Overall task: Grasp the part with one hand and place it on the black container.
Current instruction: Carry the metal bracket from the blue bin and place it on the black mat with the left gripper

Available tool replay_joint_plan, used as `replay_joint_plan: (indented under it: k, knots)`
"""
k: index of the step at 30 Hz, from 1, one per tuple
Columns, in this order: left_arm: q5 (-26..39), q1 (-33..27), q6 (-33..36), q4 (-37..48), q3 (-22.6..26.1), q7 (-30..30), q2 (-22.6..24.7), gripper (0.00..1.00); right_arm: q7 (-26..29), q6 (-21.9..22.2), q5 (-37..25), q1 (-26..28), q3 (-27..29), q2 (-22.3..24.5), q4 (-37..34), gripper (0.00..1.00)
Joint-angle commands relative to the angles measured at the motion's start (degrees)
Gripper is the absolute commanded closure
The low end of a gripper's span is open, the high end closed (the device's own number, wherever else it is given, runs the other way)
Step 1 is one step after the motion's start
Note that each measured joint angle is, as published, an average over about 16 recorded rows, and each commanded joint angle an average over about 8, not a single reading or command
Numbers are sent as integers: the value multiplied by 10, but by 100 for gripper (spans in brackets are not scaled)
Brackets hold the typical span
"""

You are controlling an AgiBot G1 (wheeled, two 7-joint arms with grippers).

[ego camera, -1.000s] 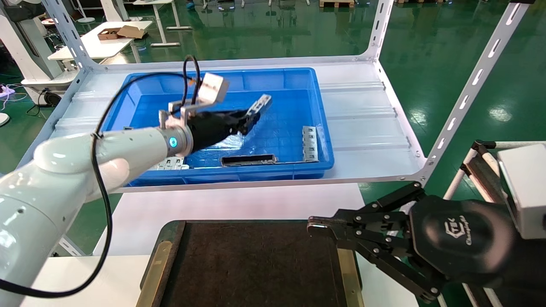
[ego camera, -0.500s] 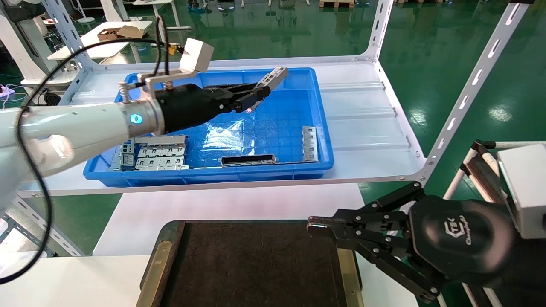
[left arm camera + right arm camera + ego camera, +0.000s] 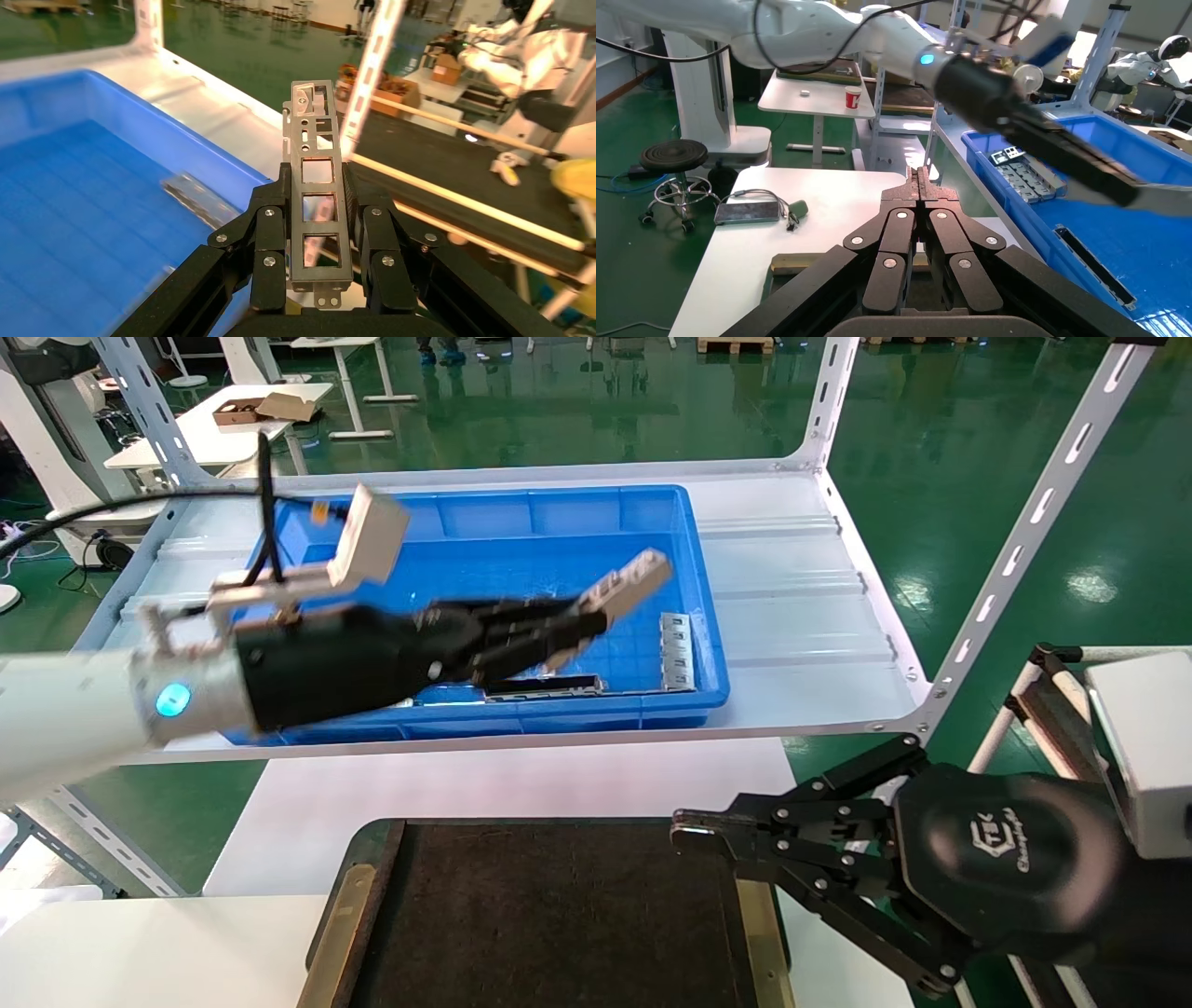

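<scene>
Left gripper (image 3: 568, 626): we see it in the middle of the head view, held in the air above the blue bin (image 3: 689, 523), its black fingers (image 3: 269, 256) clamped on the part.

Part (image 3: 626, 585): gripped near its lower end, its free end tilted up and toward the right of the frame. In the left wrist view we see the part (image 3: 318, 200) standing between the two fingers, its row of square openings facing the camera.

Right gripper (image 3: 684, 831): parked at the lower right of the head view, its tip over the right edge of the black container (image 3: 559, 915). In the right wrist view we see the right gripper (image 3: 921, 184) with its fingers pressed together, nothing between them.

Black container: bottom centre of the head view, a dark flat tray with dull gold strips on its left and right sides. We see nothing lying on it.

Blue bin: on the white shelf (image 3: 801, 607) in the upper half of the frame.

Other pieces in the bin: a long dark-faced bar (image 3: 545, 686) near the front wall and a grey metal piece (image 3: 677, 651) toward the right wall.
</scene>
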Motion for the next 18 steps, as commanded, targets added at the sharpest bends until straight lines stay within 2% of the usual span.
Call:
replay_joint_plan:
  k: [1, 7, 10, 18]
  knots:
    - [-10, 28, -6, -56, -4, -19, -26, 100, 0, 0, 0, 0, 0, 0, 0, 100]
    - [-10, 129, -106, -208, 2, -88, -97, 100, 0, 0, 0, 0, 0, 0, 0, 100]
    - [-2, 173, -157, -257, 11, -114, -117, 100, 0, 0, 0, 0, 0, 0, 0, 100]
    - [12, 254, -253, -283, 39, -146, -105, 100, 0, 0, 0, 0, -1, 0, 0, 100]
